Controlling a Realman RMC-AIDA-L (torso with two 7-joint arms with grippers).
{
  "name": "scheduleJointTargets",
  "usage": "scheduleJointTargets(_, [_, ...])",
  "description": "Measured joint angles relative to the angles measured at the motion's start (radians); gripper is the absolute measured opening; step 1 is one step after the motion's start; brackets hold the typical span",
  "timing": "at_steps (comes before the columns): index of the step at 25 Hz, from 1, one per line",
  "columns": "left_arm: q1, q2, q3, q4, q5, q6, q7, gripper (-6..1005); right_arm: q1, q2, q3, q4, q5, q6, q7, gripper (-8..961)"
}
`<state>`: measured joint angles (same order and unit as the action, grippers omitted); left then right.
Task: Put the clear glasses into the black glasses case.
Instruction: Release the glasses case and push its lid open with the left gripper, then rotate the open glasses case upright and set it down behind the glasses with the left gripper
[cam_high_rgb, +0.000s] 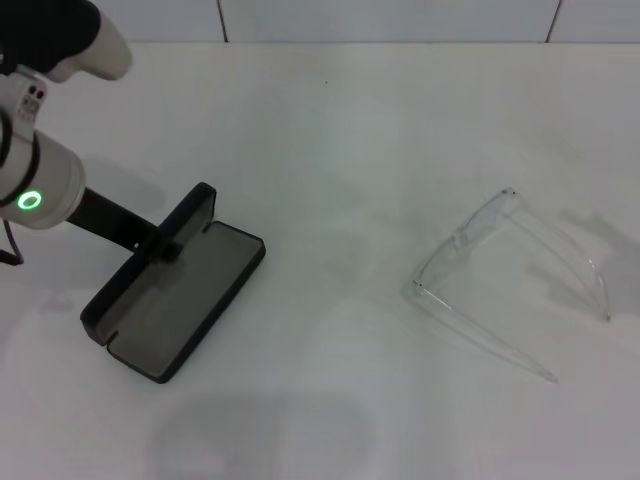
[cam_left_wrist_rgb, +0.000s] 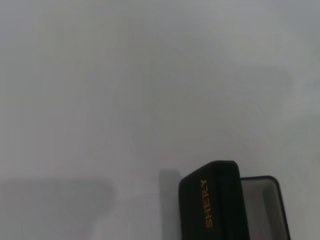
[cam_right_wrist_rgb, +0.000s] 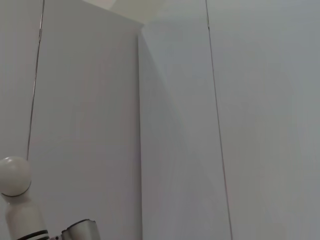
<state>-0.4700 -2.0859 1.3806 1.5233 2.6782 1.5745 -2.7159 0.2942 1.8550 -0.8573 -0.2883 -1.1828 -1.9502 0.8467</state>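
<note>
Your left gripper (cam_high_rgb: 168, 245) pinches the black glasses case (cam_high_rgb: 185, 295) lid; clear glasses (cam_high_rgb: 500, 275) lie well right, your right arm's side.

One black glasses case (cam_high_rgb: 175, 305) lies open on the white surface (cam_high_rgb: 340, 150), and one pair of clear glasses (cam_high_rgb: 510, 280) lies well apart from it. One robot arm (cam_high_rgb: 40, 180) shows, with one green ring light (cam_high_rgb: 30, 201).
</note>
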Motion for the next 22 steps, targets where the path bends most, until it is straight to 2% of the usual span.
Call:
scheduleJointTargets(2, [0.001, 0.0, 0.013, 0.006, 0.0, 0.001, 0.004, 308, -0.004, 0.001, 0.0, 0.0, 0.0, 0.001, 0.0, 883])
scheduleJointTargets(8, [0.031, -0.003, 0.084, 0.073, -0.007, -0.006, 0.042, 276, -0.018, 0.003, 0.017, 0.007, 0.007, 0.001, 0.0, 883])
scheduleJointTargets(12, [0.053, -0.005, 0.155, 0.128, -0.011, -0.018, 0.064, 254, -0.037, 0.014, 0.099, 0.035, 0.009, -0.009, 0.0, 883])
scheduleJointTargets(15, [0.069, -0.005, 0.22, 0.179, -0.01, -0.041, 0.087, 206, -0.056, 0.018, 0.144, 0.043, 0.009, -0.03, 0.003, 883])
scheduleJointTargets(22, [0.114, -0.005, 0.424, 0.272, 0.014, -0.186, 0.26, 206, -0.104, 0.024, 0.194, 0.039, 0.01, -0.145, 0.001, 882])
